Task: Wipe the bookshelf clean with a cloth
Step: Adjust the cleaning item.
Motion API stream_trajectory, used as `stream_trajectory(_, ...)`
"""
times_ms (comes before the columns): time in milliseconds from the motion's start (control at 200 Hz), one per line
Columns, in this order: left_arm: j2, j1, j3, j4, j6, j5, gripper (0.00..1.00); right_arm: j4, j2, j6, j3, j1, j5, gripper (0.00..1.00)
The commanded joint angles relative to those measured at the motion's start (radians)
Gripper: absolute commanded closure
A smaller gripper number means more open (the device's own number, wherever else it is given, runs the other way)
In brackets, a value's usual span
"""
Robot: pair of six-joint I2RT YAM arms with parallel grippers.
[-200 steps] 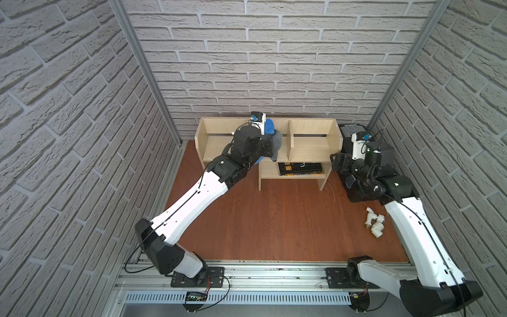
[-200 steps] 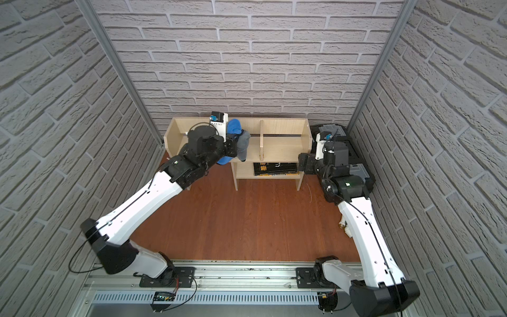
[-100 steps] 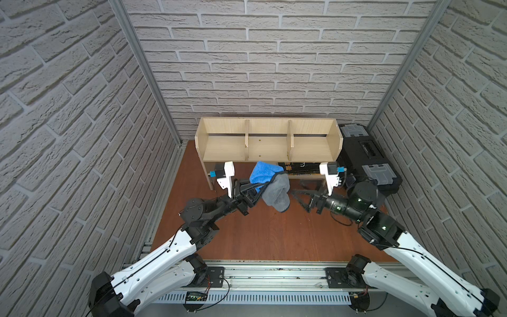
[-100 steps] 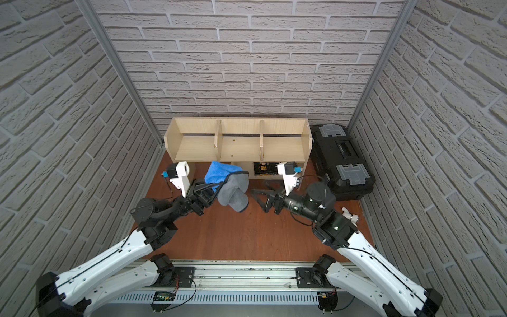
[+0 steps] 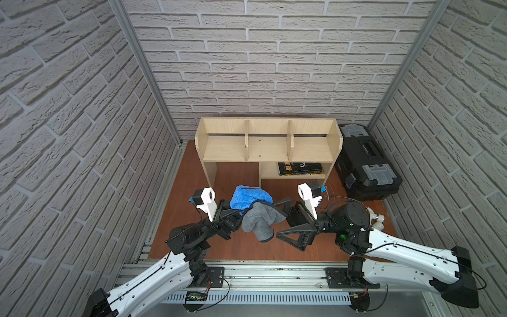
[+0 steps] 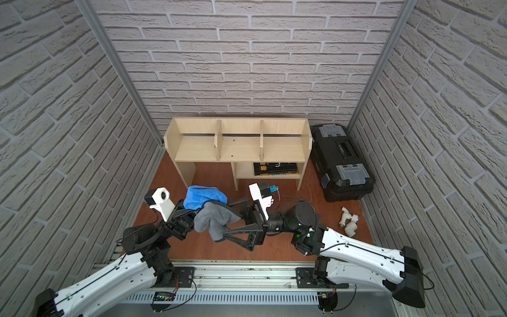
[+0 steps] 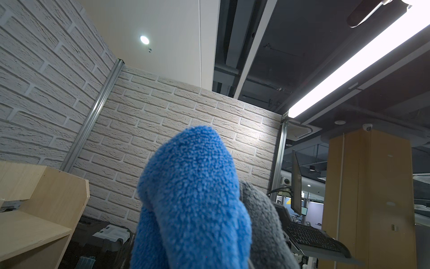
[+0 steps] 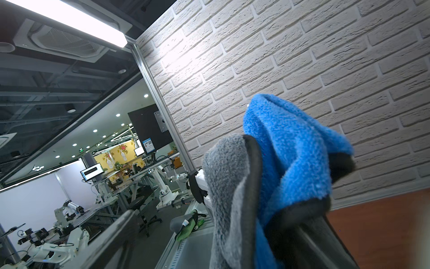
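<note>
The cloth [image 5: 250,196], blue on one face and grey on the other, is held bunched in the air in front of the bookshelf [image 5: 267,148]. My left gripper [image 5: 238,214] is shut on it from the left, with the fingertips buried in the folds. In the left wrist view the cloth [image 7: 193,198] hides the jaws. My right gripper [image 5: 277,219] stands open from the right, one finger on each side of the hanging grey flap. The right wrist view shows the cloth [image 8: 290,151] draped between its fingers [image 8: 121,228]. Both top views show the pale-wood bookshelf [image 6: 238,148] standing against the back wall.
A black toolbox [image 5: 365,164] with grey latches stands right of the shelf. A dark book [image 5: 300,168] lies on the lower right shelf. White pipe fittings [image 6: 348,222] lie on the brown floor at the right. Brick walls close in three sides.
Both arms have drawn back from the shelf and toolbox to the front. The left still holds the cloth. The right gripper has moved in, open, by the hanging flap.
</note>
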Motion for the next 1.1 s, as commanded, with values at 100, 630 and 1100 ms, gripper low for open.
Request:
stream_trajectory(100, -0.029, -0.013, 0.065, -0.235, 0.137, -0.042, 1.0, -0.1, -0.015, -0.131, 0.062, 0.08, 0.137, 0.08)
stream_trajectory(630, 0.003, -0.066, 0.104, -0.52, 0.373, -0.135, 1.0, -0.287, 0.0, -0.182, 0.06, 0.08, 0.475, 0.41)
stream_trajectory(1100, 0.064, -0.117, 0.151, -0.724, 0.558, -0.196, 1.0, -0.308, -0.004, -0.203, 0.075, 0.076, 0.536, 0.27)
